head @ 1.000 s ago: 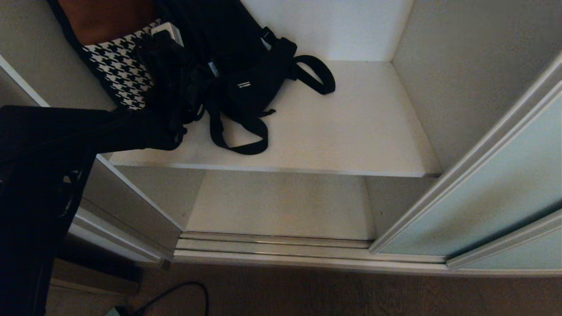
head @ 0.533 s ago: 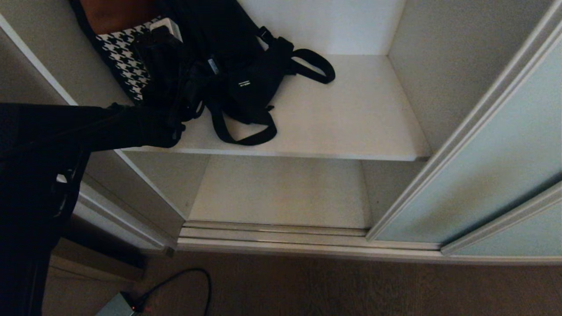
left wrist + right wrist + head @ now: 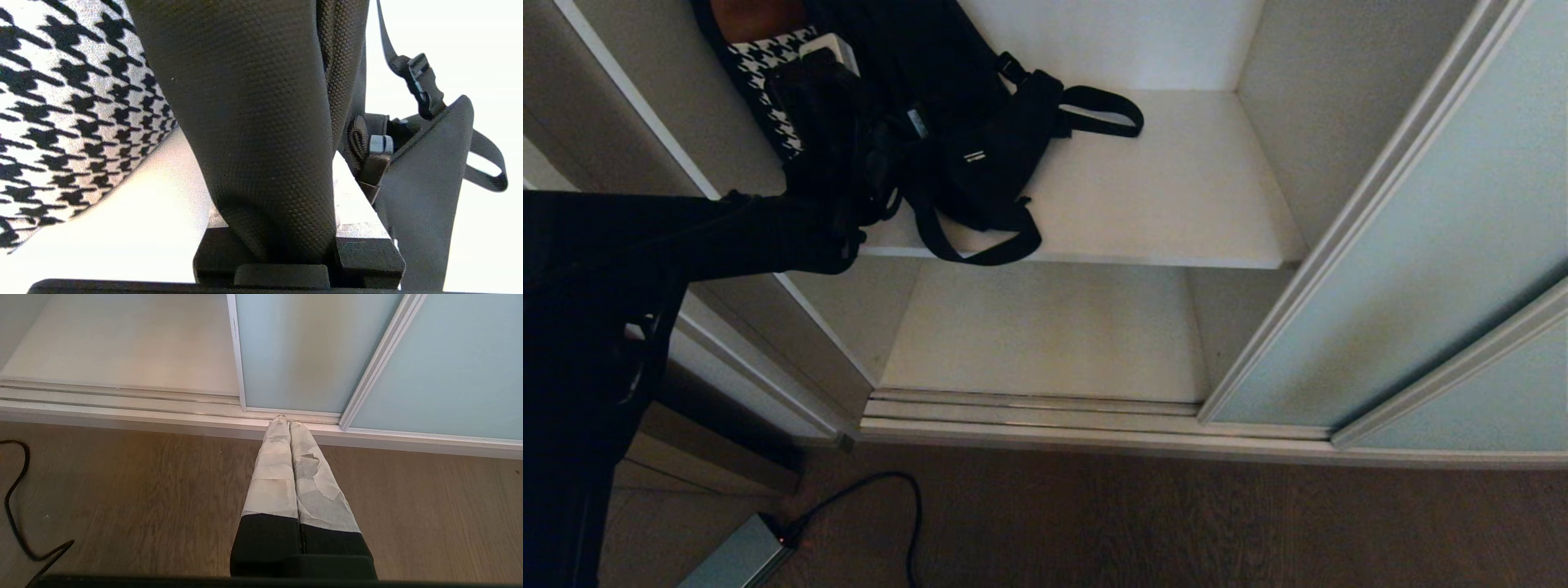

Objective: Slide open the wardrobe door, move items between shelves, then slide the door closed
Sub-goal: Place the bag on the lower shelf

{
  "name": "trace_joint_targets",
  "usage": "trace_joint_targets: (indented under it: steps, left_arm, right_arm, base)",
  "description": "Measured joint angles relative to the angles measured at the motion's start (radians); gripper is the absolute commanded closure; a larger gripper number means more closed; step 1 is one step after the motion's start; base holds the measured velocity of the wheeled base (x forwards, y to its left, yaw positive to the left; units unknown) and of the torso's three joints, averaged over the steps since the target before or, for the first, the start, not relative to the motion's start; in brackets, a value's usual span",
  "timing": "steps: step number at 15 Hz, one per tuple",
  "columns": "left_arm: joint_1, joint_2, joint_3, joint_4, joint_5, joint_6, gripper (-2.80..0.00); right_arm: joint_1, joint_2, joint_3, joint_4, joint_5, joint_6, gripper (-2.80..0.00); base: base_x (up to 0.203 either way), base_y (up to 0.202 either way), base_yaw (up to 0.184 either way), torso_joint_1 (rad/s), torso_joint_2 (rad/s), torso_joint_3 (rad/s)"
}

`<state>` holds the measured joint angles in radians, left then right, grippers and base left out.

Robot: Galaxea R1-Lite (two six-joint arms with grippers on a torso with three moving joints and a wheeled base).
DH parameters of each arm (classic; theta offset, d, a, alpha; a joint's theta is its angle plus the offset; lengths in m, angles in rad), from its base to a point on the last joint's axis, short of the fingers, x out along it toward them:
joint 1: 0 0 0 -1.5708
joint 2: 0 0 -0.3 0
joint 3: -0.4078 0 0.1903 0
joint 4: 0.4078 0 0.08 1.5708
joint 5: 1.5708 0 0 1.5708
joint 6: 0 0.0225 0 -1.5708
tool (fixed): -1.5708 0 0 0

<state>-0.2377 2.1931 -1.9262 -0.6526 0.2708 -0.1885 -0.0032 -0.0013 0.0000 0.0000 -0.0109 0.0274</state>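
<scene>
A floppy black bag with loop straps and a small white label lies on the upper white shelf; one strap loop hangs over the shelf's front edge. My left gripper reaches onto that shelf at the bag's left. In the left wrist view it is shut on a wide textured black strap of the bag. The lower shelf is bare. The sliding wardrobe door of frosted blue-green glass stands slid to the right. My right gripper hangs shut above the floor by the door's track.
A black-and-white houndstooth item leans at the shelf's back left, beside the bag. The grooved floor track runs along the wardrobe's front. A black cable and a grey box lie on the wooden floor.
The whole view has shifted, showing more floor, so the camera has moved. The bag has slid toward the shelf's front edge with my left gripper; its strap loop now overhangs it.
</scene>
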Motion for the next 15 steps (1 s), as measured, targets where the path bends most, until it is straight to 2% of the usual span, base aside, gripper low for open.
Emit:
trace_joint_targets:
  steps: [4, 8, 15]
  left_arm:
    - [-0.005, -0.039, -0.002, 0.122, 0.001, -0.011, 0.00]
    - [-0.035, -0.132, 0.003, 0.219, 0.030, -0.026, 0.00]
    - [-0.089, -0.404, 0.073, 0.441, 0.059, -0.012, 0.00]
  right_arm:
    - [0.000, 0.000, 0.000, 0.000, 0.000, 0.000, 0.00]
    - [0.000, 0.000, 0.000, 0.000, 0.000, 0.000, 0.00]
    - [0.000, 0.000, 0.000, 0.000, 0.000, 0.000, 0.00]
  base:
    - [0.000, 0.000, 0.000, 0.000, 0.00, 0.000]
    - [0.000, 0.000, 0.000, 0.000, 0.00, 0.000]
    - [0.000, 0.000, 0.000, 0.000, 0.00, 0.000]
